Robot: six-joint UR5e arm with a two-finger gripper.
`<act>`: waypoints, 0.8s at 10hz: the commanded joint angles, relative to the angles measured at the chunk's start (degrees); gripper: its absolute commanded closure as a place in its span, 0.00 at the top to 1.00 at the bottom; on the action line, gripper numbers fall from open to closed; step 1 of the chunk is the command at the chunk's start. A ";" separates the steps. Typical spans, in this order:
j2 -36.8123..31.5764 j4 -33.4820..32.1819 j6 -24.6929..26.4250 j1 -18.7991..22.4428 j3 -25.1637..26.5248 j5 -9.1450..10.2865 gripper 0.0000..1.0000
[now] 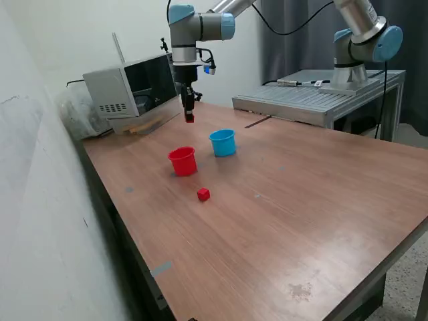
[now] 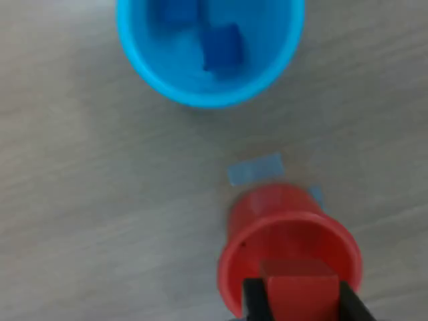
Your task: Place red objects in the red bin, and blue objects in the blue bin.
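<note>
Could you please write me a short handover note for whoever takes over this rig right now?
End effector: shut on a small solid red cube, held in the air over the small red plastic cup.

Small light-blue plastic cup: upright on the wooden table, beside the red cup; two small dark-blue cubes lie inside it.

Second small red cube: loose on the table, in front of the red cup in the exterior view.

Done: both blue cubes sorted.

Left: release the held red cube into the red cup, then pick up the loose red cube and place it there too.
</note>
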 commanded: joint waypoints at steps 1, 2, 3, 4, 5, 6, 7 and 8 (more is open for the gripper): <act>4.15 -0.89 0.00 0.83 -4.34 2.36 0.00; 5.82 -1.16 0.00 1.88 -6.18 2.36 0.00; 7.23 -1.16 0.00 2.33 -7.60 2.36 0.00; 8.38 -1.16 0.00 2.59 -8.31 2.36 0.00; 9.69 -1.25 0.00 2.59 -8.92 2.36 0.00; 10.40 -1.94 0.00 2.59 -9.01 2.36 0.00; 10.67 -2.39 0.00 2.59 -9.02 2.36 0.00; 10.67 -2.39 0.00 2.59 -9.10 2.36 0.00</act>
